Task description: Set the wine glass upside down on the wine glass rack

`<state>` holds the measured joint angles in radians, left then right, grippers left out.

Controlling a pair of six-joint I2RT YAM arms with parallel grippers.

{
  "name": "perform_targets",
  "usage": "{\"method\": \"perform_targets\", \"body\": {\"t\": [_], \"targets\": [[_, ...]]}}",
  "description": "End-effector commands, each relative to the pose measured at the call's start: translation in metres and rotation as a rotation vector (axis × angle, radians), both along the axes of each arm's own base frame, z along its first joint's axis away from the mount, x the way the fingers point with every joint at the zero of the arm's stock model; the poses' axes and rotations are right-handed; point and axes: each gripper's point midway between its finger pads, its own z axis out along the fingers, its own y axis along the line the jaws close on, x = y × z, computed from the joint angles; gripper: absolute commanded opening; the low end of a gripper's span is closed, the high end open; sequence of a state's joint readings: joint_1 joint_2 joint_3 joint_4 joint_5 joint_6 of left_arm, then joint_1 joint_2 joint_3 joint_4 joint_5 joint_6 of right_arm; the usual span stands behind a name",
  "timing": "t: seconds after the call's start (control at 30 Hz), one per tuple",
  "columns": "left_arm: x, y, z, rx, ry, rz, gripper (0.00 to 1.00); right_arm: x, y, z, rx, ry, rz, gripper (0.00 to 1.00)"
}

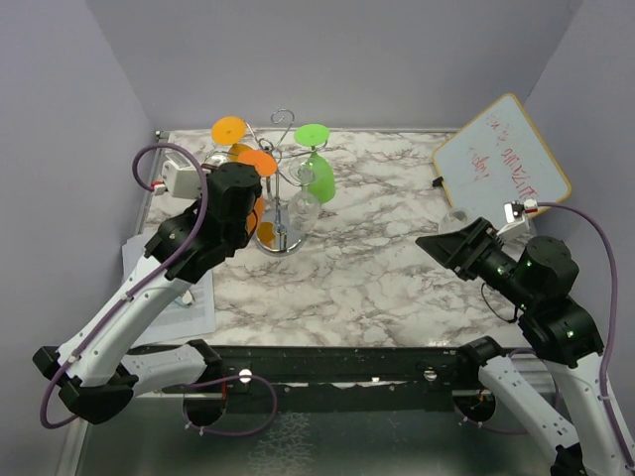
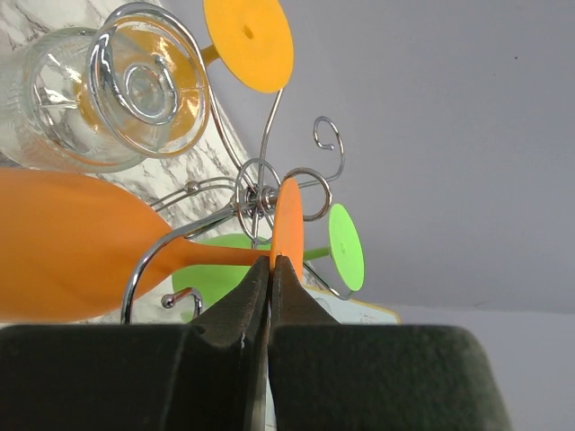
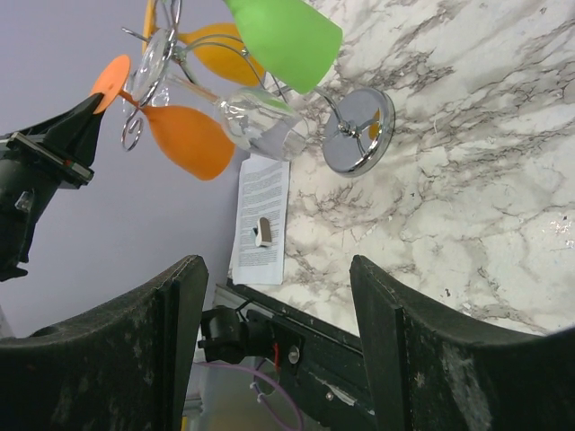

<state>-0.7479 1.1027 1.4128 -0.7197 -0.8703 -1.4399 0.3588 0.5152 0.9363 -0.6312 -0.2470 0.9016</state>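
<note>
My left gripper [image 2: 271, 262] pinches the foot of the orange wine glass [image 2: 81, 247] at the left of the wine glass rack [image 2: 259, 192], my right gripper [image 3: 277, 278] spread idle; letting go before the stem seats could drop it.

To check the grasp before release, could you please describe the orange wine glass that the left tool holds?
The orange wine glass looks like opaque plastic: rounded bowl, thin stem, flat round foot. It is tilted, bowl down, among the scroll arms of the rack. The left tool is shut on the foot's rim. Whether the stem rests on the wire is unclear.
</note>
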Motion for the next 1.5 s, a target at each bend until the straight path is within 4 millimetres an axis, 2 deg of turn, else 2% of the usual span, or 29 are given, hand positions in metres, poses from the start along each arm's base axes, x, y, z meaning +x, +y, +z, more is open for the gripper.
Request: {"method": "perform_targets", "body": {"t": [0.0,0.17,0.6,0.83,1.13,1.3,1.47], "targets": [[-0.008,0.007,0.000,-0.020,-0.013,-0.005,0.00,0.004,-0.002,0.000,0.003,0.009,-0.024,0.70],[-0.016,0.016,-0.011,-0.021,-0.006,0.005,0.00,0.006,-0.001,-0.007,0.001,0.028,-0.027,0.70],[-0.033,0.009,-0.010,-0.076,0.002,-0.098,0.00,0.021,0.001,-0.013,-0.055,0.026,-0.027,0.70],[-0.037,0.018,-0.007,-0.061,-0.006,-0.080,0.00,0.034,-0.001,-0.010,-0.106,0.007,-0.046,0.70],[-0.046,0.001,-0.011,-0.031,0.020,-0.212,0.00,0.056,-0.007,-0.018,-0.187,0.023,-0.091,0.70],[-0.049,-0.011,-0.022,-0.002,0.052,-0.278,0.00,0.065,-0.003,-0.024,-0.199,0.037,-0.083,0.70],[-0.047,-0.010,-0.032,0.042,0.071,-0.280,0.19,0.067,0.001,-0.023,-0.188,0.040,-0.070,0.70]]}}
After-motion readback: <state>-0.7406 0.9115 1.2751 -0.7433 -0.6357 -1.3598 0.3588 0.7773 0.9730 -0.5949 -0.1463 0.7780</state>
